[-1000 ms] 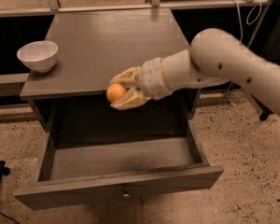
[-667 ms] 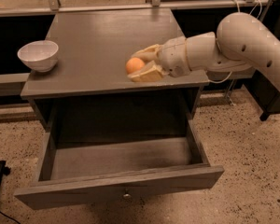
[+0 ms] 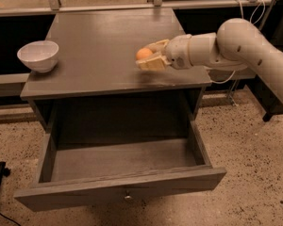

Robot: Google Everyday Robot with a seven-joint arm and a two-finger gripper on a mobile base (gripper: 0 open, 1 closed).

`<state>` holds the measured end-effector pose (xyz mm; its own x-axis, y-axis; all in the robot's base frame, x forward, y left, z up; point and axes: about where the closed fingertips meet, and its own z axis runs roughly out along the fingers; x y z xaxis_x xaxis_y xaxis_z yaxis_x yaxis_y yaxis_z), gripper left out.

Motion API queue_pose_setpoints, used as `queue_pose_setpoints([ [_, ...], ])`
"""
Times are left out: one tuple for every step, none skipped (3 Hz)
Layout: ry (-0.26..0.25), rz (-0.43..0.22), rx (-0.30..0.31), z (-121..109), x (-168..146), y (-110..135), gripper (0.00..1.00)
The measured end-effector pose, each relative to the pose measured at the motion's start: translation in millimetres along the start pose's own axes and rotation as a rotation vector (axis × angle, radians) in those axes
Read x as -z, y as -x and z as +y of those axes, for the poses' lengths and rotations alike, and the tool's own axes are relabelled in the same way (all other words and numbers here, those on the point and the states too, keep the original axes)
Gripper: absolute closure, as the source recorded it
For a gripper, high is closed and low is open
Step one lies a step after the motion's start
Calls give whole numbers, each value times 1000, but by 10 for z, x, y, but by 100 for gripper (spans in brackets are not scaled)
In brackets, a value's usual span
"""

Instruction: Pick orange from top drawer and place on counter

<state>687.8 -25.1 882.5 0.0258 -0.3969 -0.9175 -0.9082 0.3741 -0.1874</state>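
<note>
Closest to us, the top drawer [image 3: 127, 178] hangs pulled wide open, its little knob [image 3: 128, 197] centred on the front panel, and the tray behind it shows nothing but bare grey board, so the pick is done. Up a level and we are on the table [image 3: 99, 46], and here is the action: the gripper [image 3: 146, 60] reaches in from the right on its pale arm [image 3: 245, 41], fingers clenched around the orange [image 3: 143, 54], which sits between them over the right front part of the top. This looks like the placing step, well along. What the next move calls for, by my reading, is a short settle downward until the fruit bears on the wood, then a gentle release and a clean retreat, since a round fruit will roll if nudged. Whether the orange already touches the surface is hard to say from this angle; it seems to ride just above it. Off to the left, the white bowl [image 3: 37, 55] stands near the table's edge, well apart. Compared with a second ago, the orange has travelled from in front of the table's edge, above the drawer opening, up and inward over the top; drawer and bowl have not budged.
</note>
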Motion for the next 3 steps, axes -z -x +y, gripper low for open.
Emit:
queue_pose_setpoints([
  [-9,41,-87,-186,-328,-280,100],
  [-7,48,-106,-203,-393,-325,85],
  [-7,48,-106,-203,-393,-325,62],
])
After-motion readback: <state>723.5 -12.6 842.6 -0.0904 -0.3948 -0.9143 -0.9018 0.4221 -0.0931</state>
